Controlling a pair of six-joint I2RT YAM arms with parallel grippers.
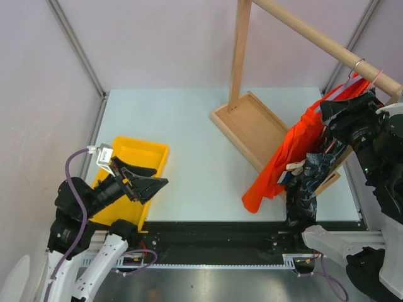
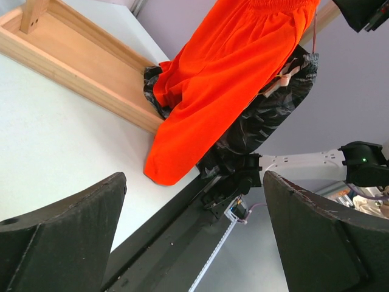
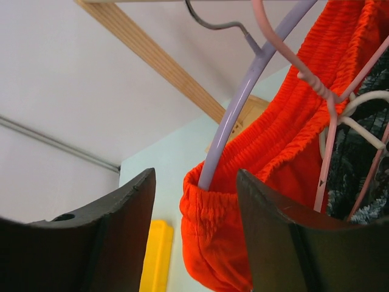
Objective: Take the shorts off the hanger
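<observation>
Pale lilac walls (image 1: 157, 38) enclose a pale green table (image 1: 176, 126).

A robotics laboratory test cell is indicated. A bare white table (image 1: 182, 119) is enclosed by plain pale wall panels (image 1: 164, 38) joined with slim metal struts (image 1: 77, 47), seen well beyond the fingers of the left gripper (image 1: 160, 175). The arms are mounted along a black rail (image 1: 214, 233) at the table's near edge, and a purple cable (image 1: 69, 167) is left exposed behind those fingers. A yellow bin (image 1: 141, 151) lies beneath them, and a plain wooden rack (image 1: 252, 126) is set up well ahead of them.
</observation>
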